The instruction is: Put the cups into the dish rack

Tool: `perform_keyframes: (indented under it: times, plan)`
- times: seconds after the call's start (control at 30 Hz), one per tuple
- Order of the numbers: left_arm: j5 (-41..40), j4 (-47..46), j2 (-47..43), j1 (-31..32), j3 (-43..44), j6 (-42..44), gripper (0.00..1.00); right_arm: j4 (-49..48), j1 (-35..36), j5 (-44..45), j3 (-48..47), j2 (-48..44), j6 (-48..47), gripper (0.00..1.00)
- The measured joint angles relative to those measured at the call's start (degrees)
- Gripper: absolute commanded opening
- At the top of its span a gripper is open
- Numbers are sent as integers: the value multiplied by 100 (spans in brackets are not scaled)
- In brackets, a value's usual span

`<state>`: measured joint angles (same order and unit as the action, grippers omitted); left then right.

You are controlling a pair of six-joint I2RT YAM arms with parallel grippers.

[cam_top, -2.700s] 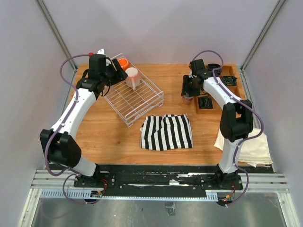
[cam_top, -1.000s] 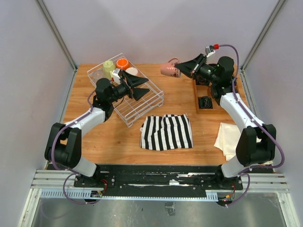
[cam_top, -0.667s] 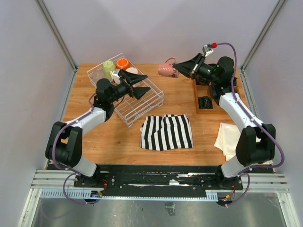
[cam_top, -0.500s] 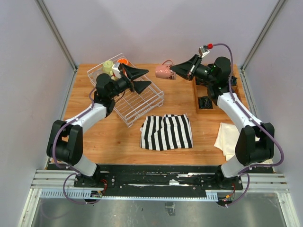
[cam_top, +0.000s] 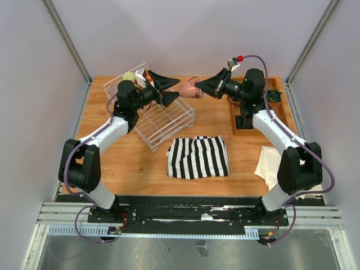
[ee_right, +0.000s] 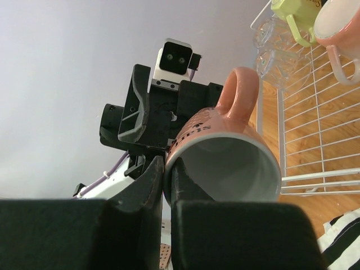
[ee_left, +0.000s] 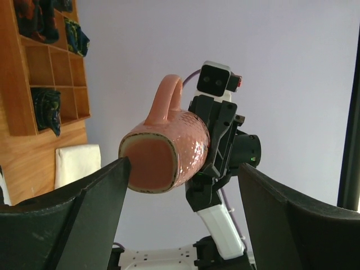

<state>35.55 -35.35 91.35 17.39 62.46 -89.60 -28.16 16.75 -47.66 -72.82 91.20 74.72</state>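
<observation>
Dusty-pink mug (cam_top: pixel 190 90) hangs sideways by the dish rack (cam_top: pixel 169 121), rim pinched in the right gripper (cam_top: pixel 198 88); the left gripper (cam_top: pixel 176 88) gapes wide around its bottom.

Bright, even, diffuse light fills every view, and shadows on the bare wooden table (cam_top: pixel 129 157) are faint and soft. The dusty-pink glazed ceramic mug (ee_left: pixel 188 140) is sharp, with small glints. The black left pincer (ee_left: pixel 184 165) and black right pincer (ee_right: pixel 165 169), near 6 o'clock in their wrist views, look blurred and dark.
</observation>
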Motion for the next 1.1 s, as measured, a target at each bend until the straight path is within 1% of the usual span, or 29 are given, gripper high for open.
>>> perform_keyframes:
  times: [0.3, 0.73, 0.97, 1.1]
  plan:
    - [-133, 455, -2, 28, 48, 426, 83, 186, 15, 11, -94, 109, -9, 1]
    - [-125, 778, 0, 120, 48, 573, 83, 214, 120, -9, -223, 138, 15, 1]
    - [-133, 702, -2, 131, 4, 544, 82, 249, 125, -13, -229, 140, 15, 1]
    - [-140, 557, -2, 151, -33, 365, 79, 232, 127, -13, -229, 140, 17, 1]
